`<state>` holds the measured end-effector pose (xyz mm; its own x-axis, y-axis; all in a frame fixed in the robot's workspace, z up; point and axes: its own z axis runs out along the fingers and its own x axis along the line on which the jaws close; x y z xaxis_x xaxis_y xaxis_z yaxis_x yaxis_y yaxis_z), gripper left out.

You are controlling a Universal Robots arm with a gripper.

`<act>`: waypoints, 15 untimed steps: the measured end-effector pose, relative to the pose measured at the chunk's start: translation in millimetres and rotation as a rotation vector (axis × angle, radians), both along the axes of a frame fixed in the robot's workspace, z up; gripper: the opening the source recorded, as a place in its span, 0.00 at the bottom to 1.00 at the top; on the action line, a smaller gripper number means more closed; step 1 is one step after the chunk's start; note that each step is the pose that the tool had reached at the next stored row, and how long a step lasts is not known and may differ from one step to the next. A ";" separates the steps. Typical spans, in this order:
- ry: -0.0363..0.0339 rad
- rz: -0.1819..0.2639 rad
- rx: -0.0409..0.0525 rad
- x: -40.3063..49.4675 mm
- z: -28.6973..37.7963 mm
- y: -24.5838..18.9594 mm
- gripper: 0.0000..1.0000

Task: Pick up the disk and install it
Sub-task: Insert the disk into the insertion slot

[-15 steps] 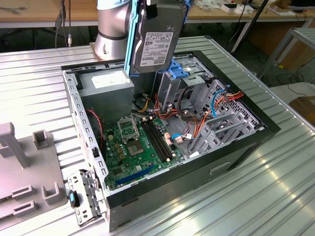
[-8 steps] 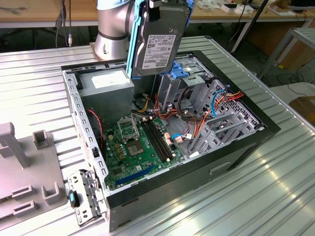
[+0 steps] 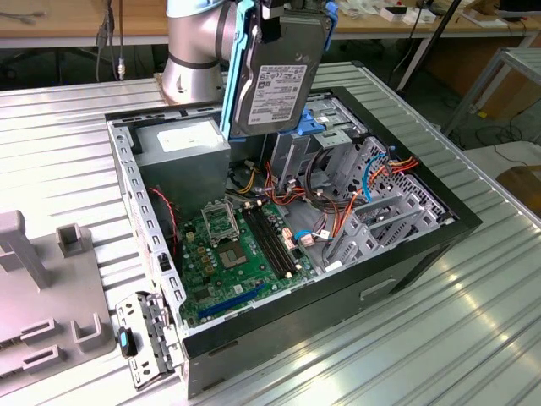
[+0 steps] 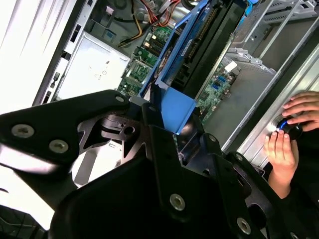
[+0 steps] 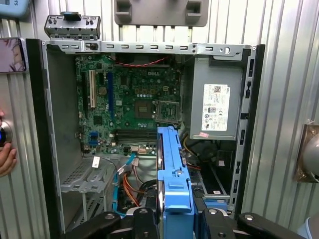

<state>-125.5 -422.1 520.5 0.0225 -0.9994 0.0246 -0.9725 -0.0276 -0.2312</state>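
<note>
Disk (image 3: 277,78) hung upright, clamped at its blue-railed top end by the tool (image 5: 175,219), above the open computer case (image 3: 380,296) near the arm-side edge of the worktop (image 3: 473,338); stiff, weighty, shock-sensitive, probably best gripped by rails.

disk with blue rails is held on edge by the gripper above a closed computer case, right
Not quite. The computer case is open, and the exterior view shows its motherboard exposed. The rest is right: the gripper holds the disk with blue rails on edge above the case.
</note>
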 end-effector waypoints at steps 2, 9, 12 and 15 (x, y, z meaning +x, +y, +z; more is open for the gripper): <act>0.0000 0.000 0.0001 0.1 -0.1 -2.6 0.37; 0.0000 0.000 0.0001 0.6 -0.3 -12.4 0.37; 0.0000 0.000 0.0001 0.7 -0.4 -14.3 0.37; -0.0001 0.000 0.0001 0.8 -0.6 -16.2 0.37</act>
<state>-124.7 -438.2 519.9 0.0225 -0.9994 0.0246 -0.9725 -0.0276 -0.2313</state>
